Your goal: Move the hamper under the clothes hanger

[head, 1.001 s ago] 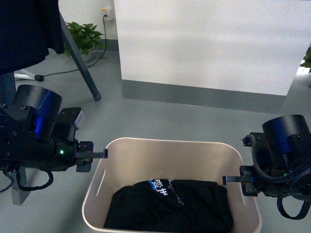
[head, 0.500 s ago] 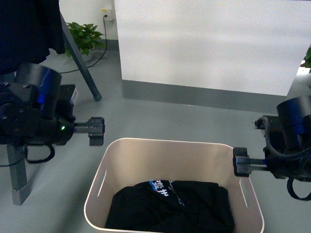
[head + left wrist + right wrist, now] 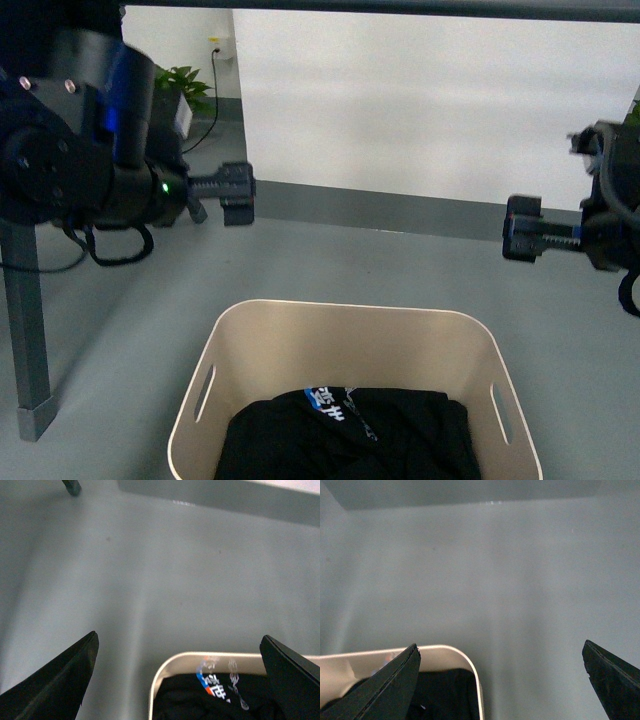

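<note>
Grey floor [image 3: 330,270] runs back to a white wall with a grey skirting strip, and you can see a green potted plant [image 3: 185,85] in the far left corner beside a wall socket with a black cable; on that floor, low in the front view, sits the beige rectangular plastic hamper [image 3: 355,330] with rounded corners and a slot handle in each short side, a black garment with a blue-and-white print [image 3: 345,430] lying folded inside it; across the very top of that view runs the horizontal dark grey bar of the clothes hanger [image 3: 400,7], with one square grey leg [image 3: 25,330] standing on the floor to the left of the hamper, well apart from it; your left gripper [image 3: 235,195] is held high above the hamper's left side, not touching it, and your right gripper [image 3: 520,228] is likewise raised above and beyond the right side — both clear of the rim; in the left wrist view the two dark fingers [image 3: 55,680] stand wide apart with only floor and the hamper's corner [image 3: 165,665] between them, so the jaws are released and hold nothing; the right wrist view shows the same — fingers [image 3: 380,685] spread wide, nothing gripped, the hamper's rounded corner [image 3: 465,662] below.
</note>
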